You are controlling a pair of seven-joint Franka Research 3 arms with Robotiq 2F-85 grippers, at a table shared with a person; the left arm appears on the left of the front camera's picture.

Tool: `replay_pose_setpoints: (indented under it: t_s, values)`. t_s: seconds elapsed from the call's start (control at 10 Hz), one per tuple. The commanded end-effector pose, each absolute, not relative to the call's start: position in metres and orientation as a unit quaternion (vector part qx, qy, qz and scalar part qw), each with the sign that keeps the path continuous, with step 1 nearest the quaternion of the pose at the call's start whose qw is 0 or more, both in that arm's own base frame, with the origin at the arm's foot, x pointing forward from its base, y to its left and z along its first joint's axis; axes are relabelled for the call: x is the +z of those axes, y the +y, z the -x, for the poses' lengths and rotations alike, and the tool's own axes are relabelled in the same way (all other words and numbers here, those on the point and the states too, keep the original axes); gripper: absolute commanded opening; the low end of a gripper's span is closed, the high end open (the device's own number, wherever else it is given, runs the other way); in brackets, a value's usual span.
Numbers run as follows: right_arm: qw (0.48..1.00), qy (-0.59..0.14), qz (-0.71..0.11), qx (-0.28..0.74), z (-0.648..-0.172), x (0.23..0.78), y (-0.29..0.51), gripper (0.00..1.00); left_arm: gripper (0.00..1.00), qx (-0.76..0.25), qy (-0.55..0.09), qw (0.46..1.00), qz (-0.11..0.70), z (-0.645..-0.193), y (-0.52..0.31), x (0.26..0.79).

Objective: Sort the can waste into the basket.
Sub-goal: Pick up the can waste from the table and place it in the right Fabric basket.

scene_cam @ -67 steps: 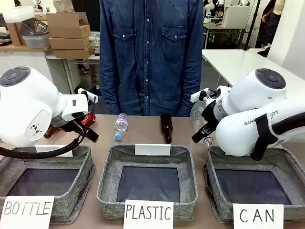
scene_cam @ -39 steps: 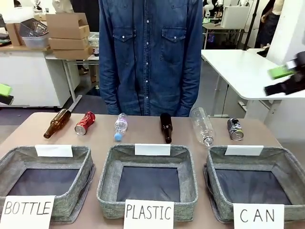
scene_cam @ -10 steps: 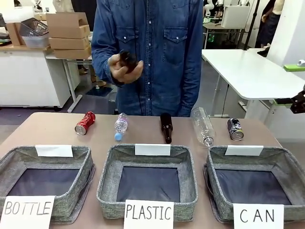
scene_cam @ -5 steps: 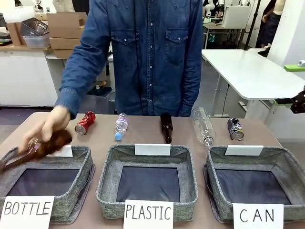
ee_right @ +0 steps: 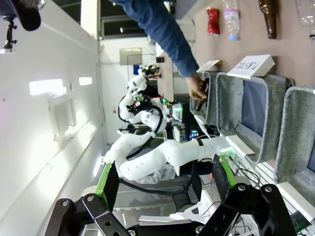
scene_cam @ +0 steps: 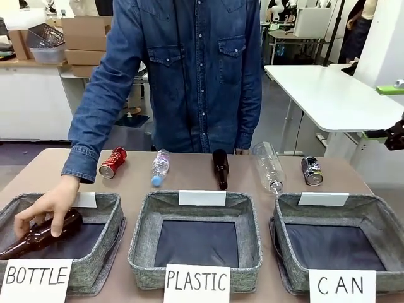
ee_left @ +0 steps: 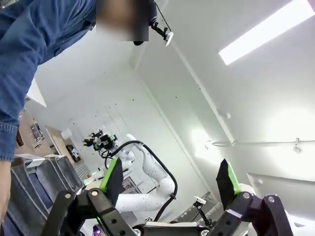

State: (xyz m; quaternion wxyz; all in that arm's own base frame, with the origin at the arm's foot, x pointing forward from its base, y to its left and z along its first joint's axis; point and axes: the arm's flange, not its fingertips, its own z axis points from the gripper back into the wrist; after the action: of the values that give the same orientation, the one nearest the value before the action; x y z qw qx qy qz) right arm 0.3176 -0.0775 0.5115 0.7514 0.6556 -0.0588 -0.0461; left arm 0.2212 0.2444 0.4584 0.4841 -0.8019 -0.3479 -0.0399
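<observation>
A dented red can (scene_cam: 112,162) lies on the table at the far left, with a dark black-and-silver can (scene_cam: 311,170) lying at the far right. In the right wrist view the red can (ee_right: 212,21) lies near the top edge. The grey basket (scene_cam: 287,218) behind the "CAN" sign stands at the front right with nothing in it. My right gripper (scene_cam: 394,112) hangs at the picture's right edge, off the table, well away from both cans. In its own view the right gripper (ee_right: 164,181) is open on nothing. The left gripper (ee_left: 168,179) also stands open, pointing up at the ceiling.
A person in a denim shirt (scene_cam: 196,69) leans over the far side, with a hand (scene_cam: 47,208) on a brown bottle (scene_cam: 41,233) inside the "BOTTLE" basket (scene_cam: 104,243). The "PLASTIC" basket (scene_cam: 142,243) stands in the middle. Another brown bottle (scene_cam: 219,167) and two clear bottles (scene_cam: 160,166) (scene_cam: 267,165) lie behind the baskets.
The person's hand has brought a brown bottle down from chest height into the "BOTTLE" basket. Both cans have stayed where they were, and both grippers have moved up and aside.
</observation>
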Motion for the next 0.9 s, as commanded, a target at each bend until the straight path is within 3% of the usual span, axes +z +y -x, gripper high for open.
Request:
replay_pose_setpoints:
  t_s: [0.0,0.3,0.5,0.8]
  values:
    - [0.745,-0.068,-0.662,-0.037,-0.321,0.515,-0.077,1.00,1.00,-0.057,-0.327,0.499,0.801,-0.231,0.258,0.454]
    - [0.745,-0.068,-0.662,-0.037,-0.321,0.515,-0.077,1.00,1.00,-0.054,-0.238,0.576,0.781,-0.268,0.240,0.474]
    - [0.745,-0.068,-0.662,-0.037,-0.321,0.515,-0.077,1.00,1.00,-0.071,-0.145,0.694,0.702,-0.323,0.208,0.503]
    - [0.745,-0.068,-0.662,-0.037,-0.321,0.515,-0.077,1.00,1.00,-0.074,-0.123,0.819,0.555,-0.391,0.146,0.540]
